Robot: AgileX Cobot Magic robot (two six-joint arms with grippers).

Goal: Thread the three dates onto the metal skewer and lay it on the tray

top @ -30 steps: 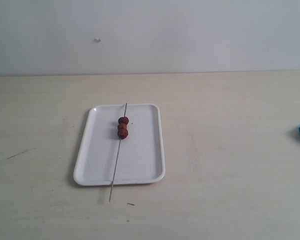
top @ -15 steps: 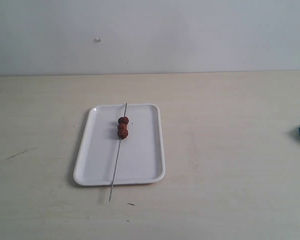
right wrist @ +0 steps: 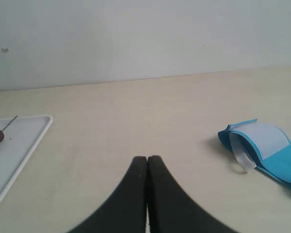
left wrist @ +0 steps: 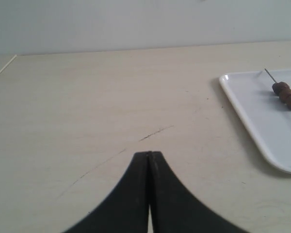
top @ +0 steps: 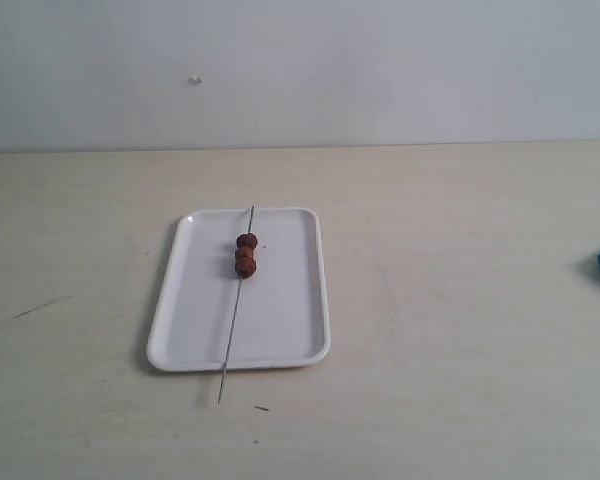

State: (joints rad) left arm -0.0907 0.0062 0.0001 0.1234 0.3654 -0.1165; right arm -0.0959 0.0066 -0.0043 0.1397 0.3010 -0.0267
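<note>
While pinched together, empty, apart from tray: left gripper seemingly nearer than right gripper; metal skewer lengthwise between, three dates threaded.

A pale, wood-grained table is stretching across the lower scene, its far edge meeting a plain whitish wall. Soft, even light is falling over both — the tabletop is looking matte. A small speck is sitting on the wall, and a thin dark scratch is marking the table's left part.
</note>
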